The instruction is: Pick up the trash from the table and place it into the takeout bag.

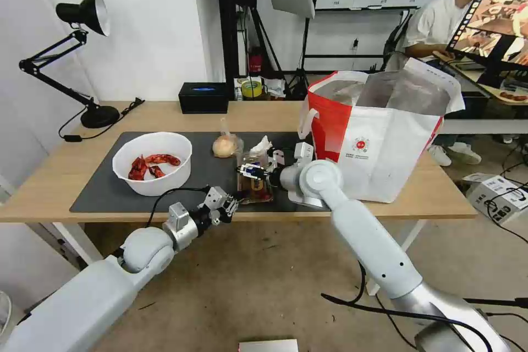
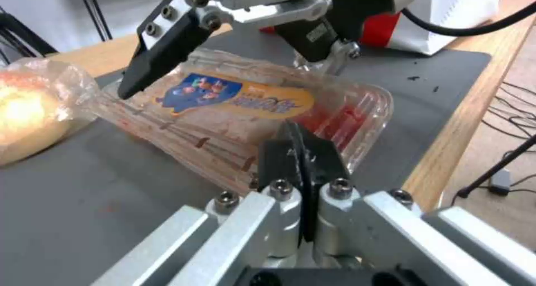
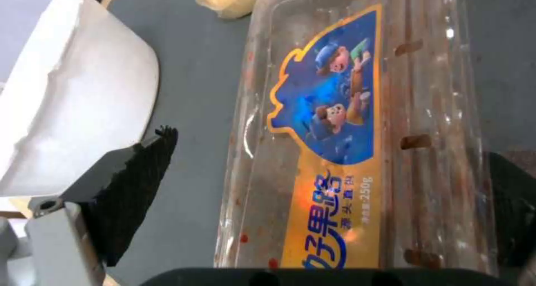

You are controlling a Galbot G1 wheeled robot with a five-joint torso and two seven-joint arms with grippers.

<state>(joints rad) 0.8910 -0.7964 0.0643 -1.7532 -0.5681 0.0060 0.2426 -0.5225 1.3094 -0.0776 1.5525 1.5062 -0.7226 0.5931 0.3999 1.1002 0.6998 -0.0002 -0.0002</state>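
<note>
Our left tool (image 1: 230,206), fingers pressed together, hovers at the worktop's (image 1: 440,192) near edge; beyond, at one o'clock, our bent right arm's tool (image 1: 253,171) straddles the clear tray (image 2: 251,114) wide apart.

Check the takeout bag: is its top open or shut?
Open. The takeout bag stands upright on the table, mouth spread, foil lining showing.
</note>
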